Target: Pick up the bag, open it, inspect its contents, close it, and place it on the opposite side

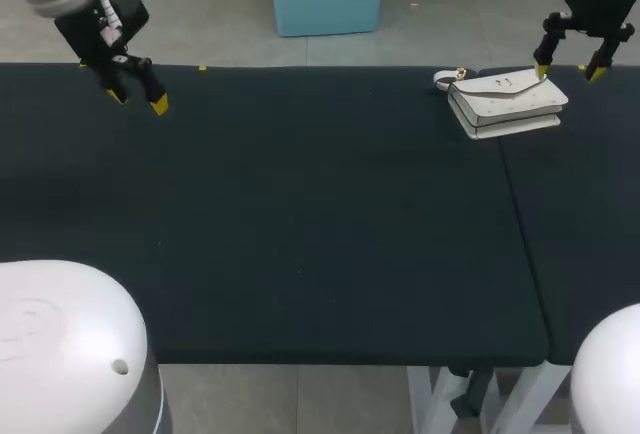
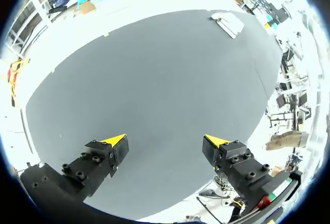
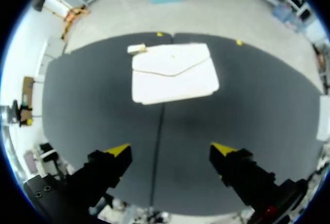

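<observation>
Right gripper (image 3: 170, 149) has its fingers spread wide with nothing between them, pointing down at the black table (image 1: 300, 204). The white bag (image 3: 172, 74) lies flap-up just ahead of its tips. Left gripper (image 2: 165, 140) is wide apart and empty too, angled down over the table, with the bag well apart across from it.

The bag (image 1: 507, 102) is a small cream-white envelope-style purse. It lies flat on the dark worktop (image 1: 300, 204), near the far edge on the right side, straddling the seam (image 1: 522, 224) between the two worktop sections. Its pointed flap (image 3: 172, 59) faces up and is folded down shut. At its far left corner sits a small pale piece (image 1: 445, 78), possibly a strap end or tag.
</observation>
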Robot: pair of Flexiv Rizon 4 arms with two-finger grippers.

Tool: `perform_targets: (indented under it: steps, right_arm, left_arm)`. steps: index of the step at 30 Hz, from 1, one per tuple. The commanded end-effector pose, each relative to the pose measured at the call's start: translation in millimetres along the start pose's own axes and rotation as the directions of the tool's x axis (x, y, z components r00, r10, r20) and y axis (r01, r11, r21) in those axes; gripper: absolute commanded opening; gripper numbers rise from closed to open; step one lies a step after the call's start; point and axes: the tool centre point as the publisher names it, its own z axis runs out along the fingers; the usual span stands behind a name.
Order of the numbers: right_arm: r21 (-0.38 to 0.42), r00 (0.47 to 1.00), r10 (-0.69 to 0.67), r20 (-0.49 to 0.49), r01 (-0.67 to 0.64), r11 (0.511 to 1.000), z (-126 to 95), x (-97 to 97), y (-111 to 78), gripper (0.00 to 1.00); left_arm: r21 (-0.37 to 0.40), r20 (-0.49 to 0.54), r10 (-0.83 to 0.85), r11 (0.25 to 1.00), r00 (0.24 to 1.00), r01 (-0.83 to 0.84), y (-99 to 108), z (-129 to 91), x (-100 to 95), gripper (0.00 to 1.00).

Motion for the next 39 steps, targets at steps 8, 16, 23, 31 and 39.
perform_targets:
  steps: [8,16,23,31,39]
  right_arm:
    - [-0.013,0.994,0.012,-0.104,-0.014,1.0,18.2,-21.7,10.0,1.0]
    - [-0.027,0.991,0.012,-0.135,-0.016,1.0,28.6,-29.6,17.1,1.0]
    - [-0.046,0.991,0.019,-0.132,-0.025,0.999,37.7,-36.7,28.1,1.0]
    - [-0.029,0.986,0.059,-0.159,-0.064,0.998,54.7,-56.0,49.6,1.0]
    - [-0.014,0.98,0.078,-0.183,-0.081,0.997,66.6,-66.9,60.2,1.0]
  left_arm:
    - [0.281,-0.096,0.672,0.726,0.735,-0.627,7.1,23.2,12.0,1.0]
    - [0.292,-0.115,0.724,0.679,0.68,-0.674,6.4,29.7,12.7,1.0]
    - [0.292,-0.115,0.724,0.679,0.68,-0.674,6.4,29.7,12.7,1.0]
    - [0.425,-0.128,0.868,0.486,0.48,-0.764,5.9,40.0,20.6,1.0]
    - [0.425,-0.14,0.884,0.461,0.447,-0.779,1.6,45.9,20.4,1.0]
